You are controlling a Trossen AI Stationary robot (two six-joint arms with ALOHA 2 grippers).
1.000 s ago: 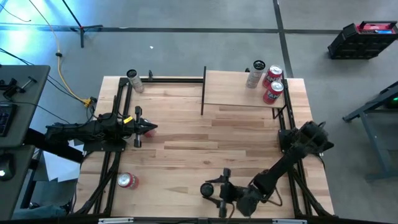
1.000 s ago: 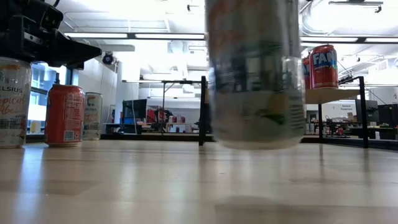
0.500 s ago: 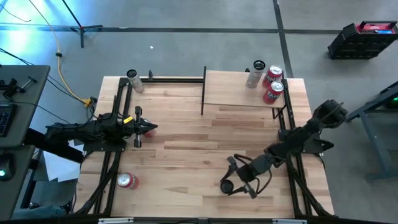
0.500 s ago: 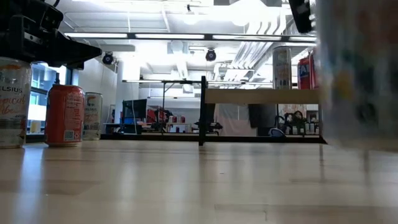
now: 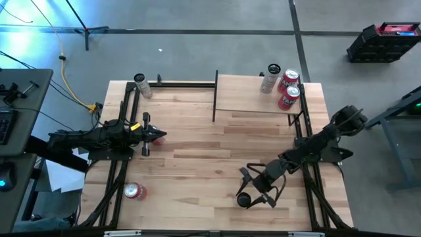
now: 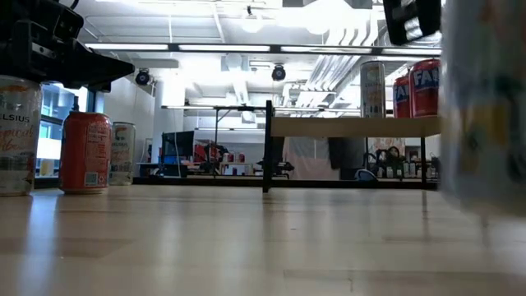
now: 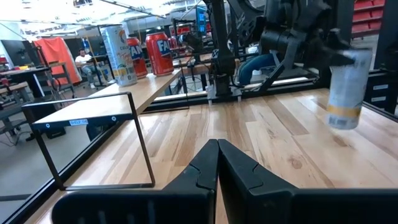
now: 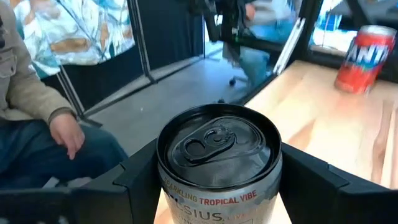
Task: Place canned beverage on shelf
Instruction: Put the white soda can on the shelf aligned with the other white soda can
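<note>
We see the right gripper point(image 5: 252, 191) over the near right part of the planked wooden tabletop point(image 5: 191, 151), its fingers point(image 8: 314, 180) closed round a tall pale beverage can with a black lid and tropical lettering point(image 8: 219, 163). In the left wrist view that same can point(image 7: 345, 87) hangs upright in the right arm's grasp just above the boards, and in the low view it fills the right edge as a pale blur point(image 6: 485, 107).

The shelf, a flat pale wood board with thin black metal uprights point(image 5: 250, 92), stands at the far right corner of the tabletop. On its far right end stand a slim pale can point(image 5: 269, 79) and two red soda cans point(image 5: 288, 89), close together. The held can is well apart from the shelf, nearer to us.

The left gripper point(image 5: 155, 137) waits over the left side of the tabletop, its fingers point(image 7: 242, 171) pressed together with nothing between them.

A red can point(image 5: 135, 191) stands upright at the near left corner, and a slim silver can point(image 5: 141, 84) stands at the far left corner. In the right wrist view a person's hand point(image 8: 67, 134) rests beyond the tabletop.
</note>
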